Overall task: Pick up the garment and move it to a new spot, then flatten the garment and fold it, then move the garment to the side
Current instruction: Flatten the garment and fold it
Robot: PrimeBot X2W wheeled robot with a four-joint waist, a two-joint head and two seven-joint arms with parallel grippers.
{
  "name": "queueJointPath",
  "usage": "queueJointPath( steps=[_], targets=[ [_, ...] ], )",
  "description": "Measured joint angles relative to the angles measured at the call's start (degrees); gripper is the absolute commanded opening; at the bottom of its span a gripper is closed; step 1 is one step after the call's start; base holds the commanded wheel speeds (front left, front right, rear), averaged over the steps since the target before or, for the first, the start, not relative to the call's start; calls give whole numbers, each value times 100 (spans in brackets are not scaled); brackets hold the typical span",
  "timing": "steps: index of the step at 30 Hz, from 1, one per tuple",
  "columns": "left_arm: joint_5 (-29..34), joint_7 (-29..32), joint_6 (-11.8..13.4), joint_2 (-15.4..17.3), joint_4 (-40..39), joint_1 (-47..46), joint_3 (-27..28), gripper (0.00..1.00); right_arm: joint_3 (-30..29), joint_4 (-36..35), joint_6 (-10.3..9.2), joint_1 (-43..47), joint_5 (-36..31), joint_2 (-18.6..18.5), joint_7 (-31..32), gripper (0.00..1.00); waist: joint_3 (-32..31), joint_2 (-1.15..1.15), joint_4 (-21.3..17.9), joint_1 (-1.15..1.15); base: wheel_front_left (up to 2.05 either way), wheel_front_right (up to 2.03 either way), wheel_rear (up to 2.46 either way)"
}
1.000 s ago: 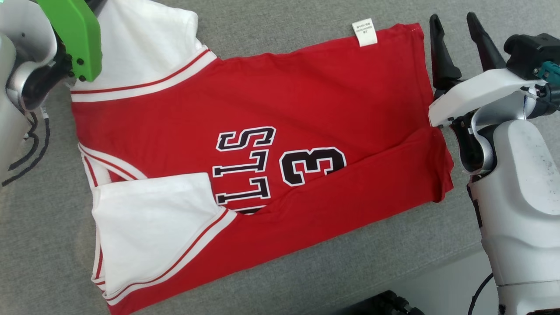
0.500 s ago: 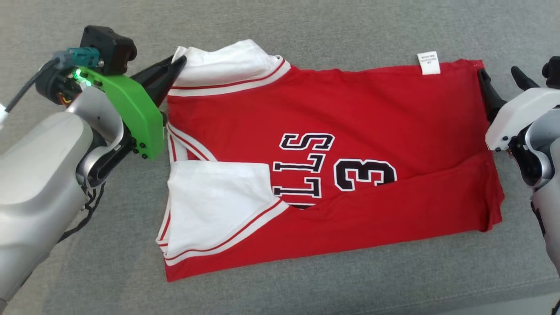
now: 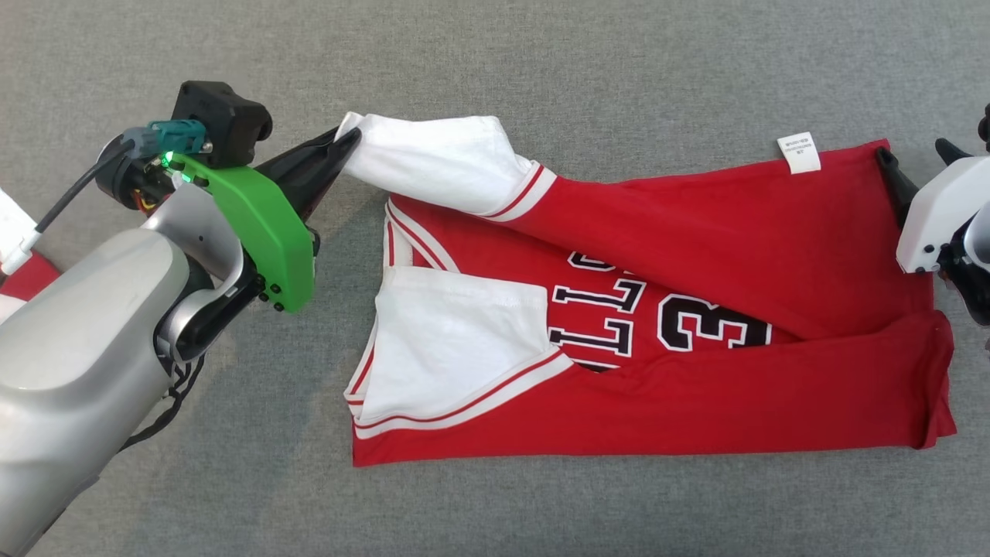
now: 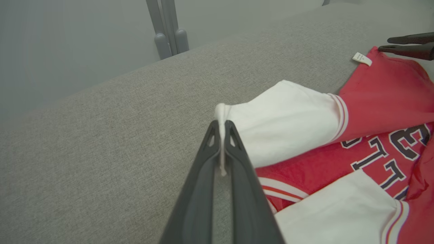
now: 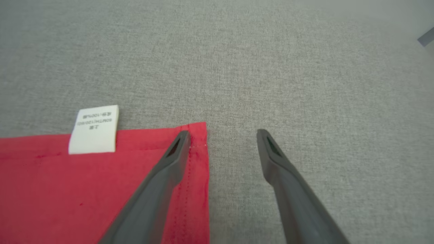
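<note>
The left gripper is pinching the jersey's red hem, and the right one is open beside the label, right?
Not the red hem: the left gripper pinches the white sleeve, as the left wrist view shows. The right gripper is open by the label.

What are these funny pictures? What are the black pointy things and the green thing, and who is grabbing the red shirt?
This is a robot with two arms. One picture comes from a camera on its head, looking down at a red and white jersey lying on a grey fabric surface. The other two come from small cameras on its wrists, looking along its claws. The black pointy things are the claw fingers. The left claw, on the arm with the green cover, is shut on the tip of a white sleeve. The right claw is open and holds nothing. One of its fingers is over the jersey's red corner, near a white label.
</note>
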Motion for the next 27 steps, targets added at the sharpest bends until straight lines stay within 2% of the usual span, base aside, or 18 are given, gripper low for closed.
queueJointPath(
  steps=[12,13,14,15,27],
  targets=[
    [11,51,21,-59,15,-23,-43,0,833,162,-1,-279,572,-201,318,100,165,0,32,0,0,0,0],
    [11,51,21,-59,26,-25,-46,0,904,165,-2,-288,633,-213,347,76,164,0,23,0,0,0,0],
    [11,56,21,-59,40,-30,-48,0,953,172,-2,-292,711,-221,366,32,164,0,14,0,0,0,0],
    [14,58,22,-59,53,-36,-51,0,992,171,-2,-299,759,-229,374,0,165,0,7,0,0,0,0],
    [305,-88,89,-66,577,-381,-37,0,1139,398,3,-703,909,-356,-246,0,233,0,-84,0,0,0,0]
  ],
)
